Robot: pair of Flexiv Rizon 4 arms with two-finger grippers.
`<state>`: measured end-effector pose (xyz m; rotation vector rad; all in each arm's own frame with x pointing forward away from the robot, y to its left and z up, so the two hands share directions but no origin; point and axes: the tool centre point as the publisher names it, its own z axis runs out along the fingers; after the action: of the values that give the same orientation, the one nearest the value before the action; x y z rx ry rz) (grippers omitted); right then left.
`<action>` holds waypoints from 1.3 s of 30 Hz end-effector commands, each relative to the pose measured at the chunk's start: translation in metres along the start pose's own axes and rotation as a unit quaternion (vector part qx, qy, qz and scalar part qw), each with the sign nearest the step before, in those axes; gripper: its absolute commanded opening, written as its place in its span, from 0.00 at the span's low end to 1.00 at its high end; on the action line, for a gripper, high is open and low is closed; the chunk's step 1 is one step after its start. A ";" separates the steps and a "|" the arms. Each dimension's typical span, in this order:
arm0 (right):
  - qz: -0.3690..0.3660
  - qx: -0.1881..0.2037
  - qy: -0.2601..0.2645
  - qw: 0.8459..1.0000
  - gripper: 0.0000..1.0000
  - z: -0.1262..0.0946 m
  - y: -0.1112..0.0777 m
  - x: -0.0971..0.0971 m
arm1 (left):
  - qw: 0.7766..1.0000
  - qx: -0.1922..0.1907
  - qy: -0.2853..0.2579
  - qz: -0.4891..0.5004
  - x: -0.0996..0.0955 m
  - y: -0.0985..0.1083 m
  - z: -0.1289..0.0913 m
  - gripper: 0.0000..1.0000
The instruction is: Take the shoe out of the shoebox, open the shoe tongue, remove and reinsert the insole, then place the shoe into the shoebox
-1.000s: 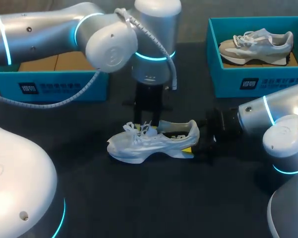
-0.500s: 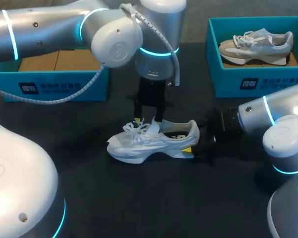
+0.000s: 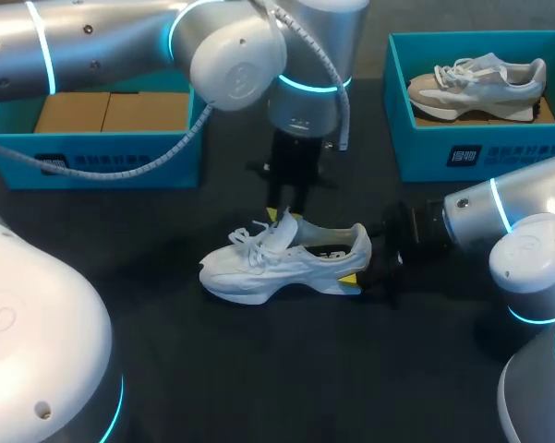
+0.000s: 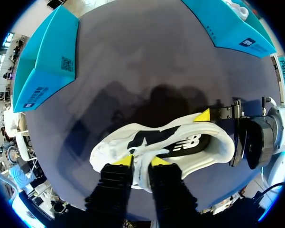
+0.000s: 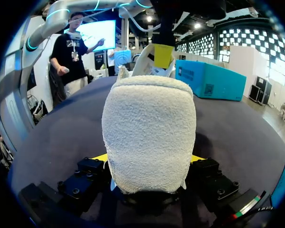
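Note:
A white shoe stands on its sole on the black table, toe to the left. My left gripper hangs straight down over its laces. In the left wrist view the left gripper is shut on the shoe's white tongue, a yellow tip pressed to each side. The dark insole shows inside the shoe. My right gripper holds the heel from the right. In the right wrist view the fuzzy heel fills the gap between the right gripper's fingers, which touch it on both sides.
A blue shoebox lined with cardboard stands at the back left. A second blue box at the back right holds a grey shoe. The left arm's big joint hangs over the table's back middle.
My left gripper has shifted right and away from the laces, closed on the tongue and drawn it upward. The right arm and the shoe's heel have kept still.

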<state>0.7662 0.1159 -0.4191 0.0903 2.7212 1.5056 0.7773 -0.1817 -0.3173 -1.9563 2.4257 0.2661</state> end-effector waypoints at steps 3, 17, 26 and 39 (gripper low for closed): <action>0.001 0.003 0.000 1.000 0.00 0.005 -0.001 -0.003 | 1.000 0.000 0.006 0.009 0.004 0.003 -0.002 0.00; 0.001 0.003 0.000 1.000 0.00 0.005 -0.001 -0.003 | 1.000 0.011 0.027 0.001 -0.003 0.045 -0.007 0.00; 0.001 0.003 0.000 1.000 0.00 0.005 -0.001 -0.003 | 0.998 0.023 0.017 -0.052 -0.026 0.060 -0.002 0.00; 0.001 0.003 0.000 1.000 0.00 0.005 -0.001 -0.003 | 0.992 0.049 0.014 -0.115 -0.058 0.065 0.006 0.00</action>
<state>0.7661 0.1159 -0.4191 0.0895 2.7213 1.5054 0.7311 -0.1224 -0.3094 -2.1679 2.1511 0.1555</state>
